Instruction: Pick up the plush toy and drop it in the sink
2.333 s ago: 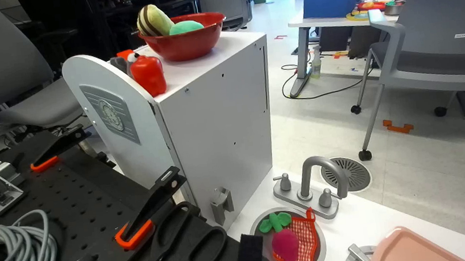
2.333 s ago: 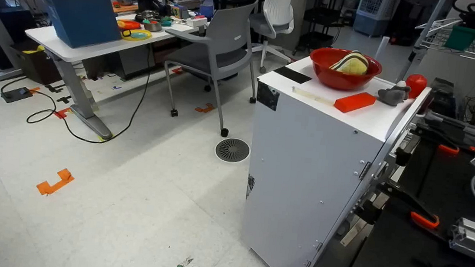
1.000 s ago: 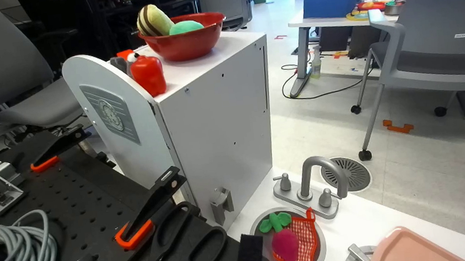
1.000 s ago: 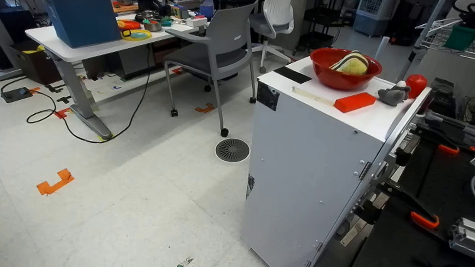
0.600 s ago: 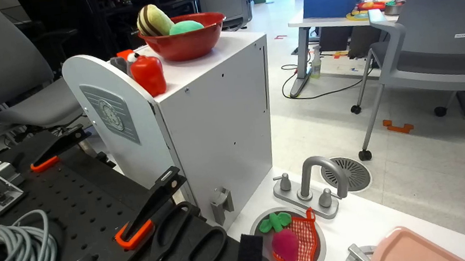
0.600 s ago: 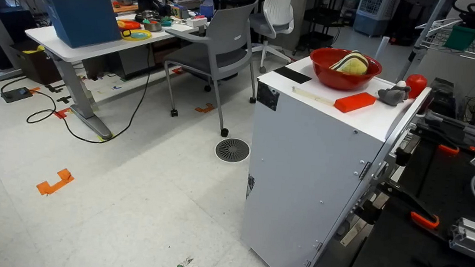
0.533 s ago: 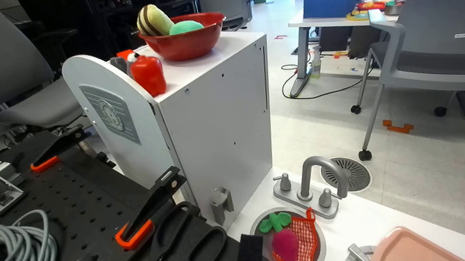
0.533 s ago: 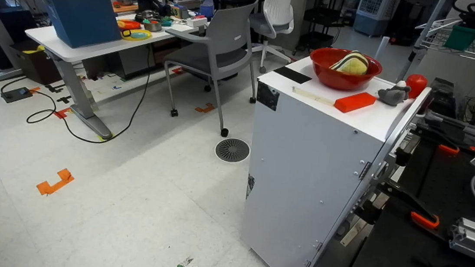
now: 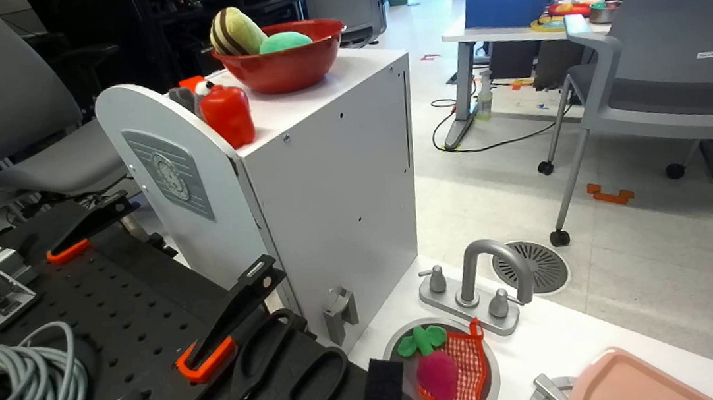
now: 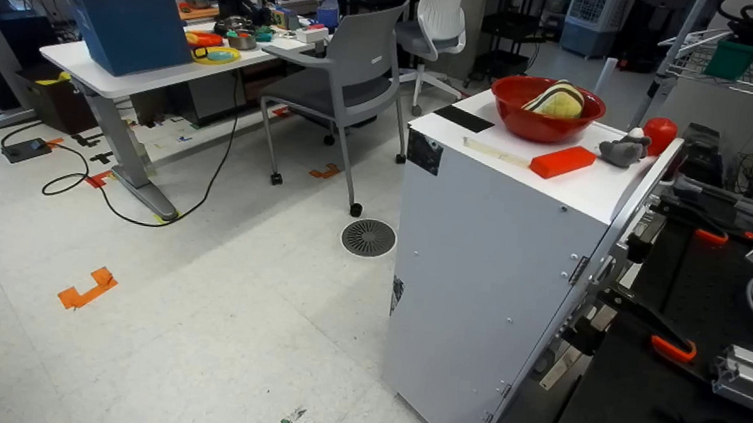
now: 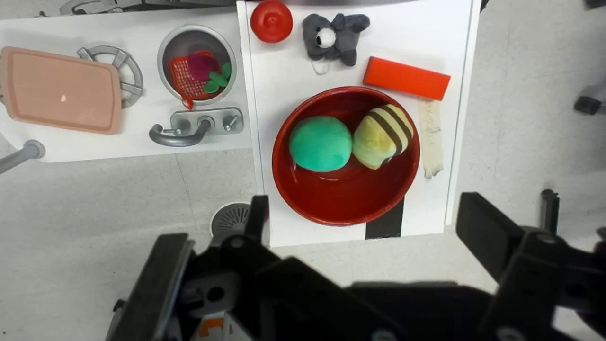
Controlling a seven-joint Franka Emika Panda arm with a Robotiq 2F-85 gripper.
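There in the red bowl (image 11: 326, 201), right of centre in the wrist view, the plush toy (image 11: 382, 136) is cradled: plump, soft fabric, pale yellow-green, banded by dark stripes. A smooth mint-green ball (image 11: 321, 143) is nestled at its side, and at the upper left of an exterior view the toy's striped end (image 9: 225, 31) is seen propped above the glossy rim.

Down at the bottom of the wrist view, the gripper (image 11: 363, 213) is held with its blocky black jaws spread wide, the bowl framed above and between them.

Over to the upper left, the sink (image 11: 194, 28) is set into a white counter (image 11: 128, 33): a round basin, grey and metallic at the rim, with a curved faucet (image 9: 470, 274) mounted just beside it between two knobs (image 9: 499, 305). Inside, a red checked mitt (image 9: 470, 363) is partly covered by a magenta plush (image 9: 438, 378) with soft green leaves.

Across the top, a shiny red rounded piece (image 11: 271, 21), a fuzzy grey toy animal (image 11: 345, 42) and a crisp-edged orange-red bar (image 11: 407, 78) are spread out. Right of the bowl a strip of creased tape (image 11: 430, 142) is stuck down; lettering may be carried on it, too blurred to be read.
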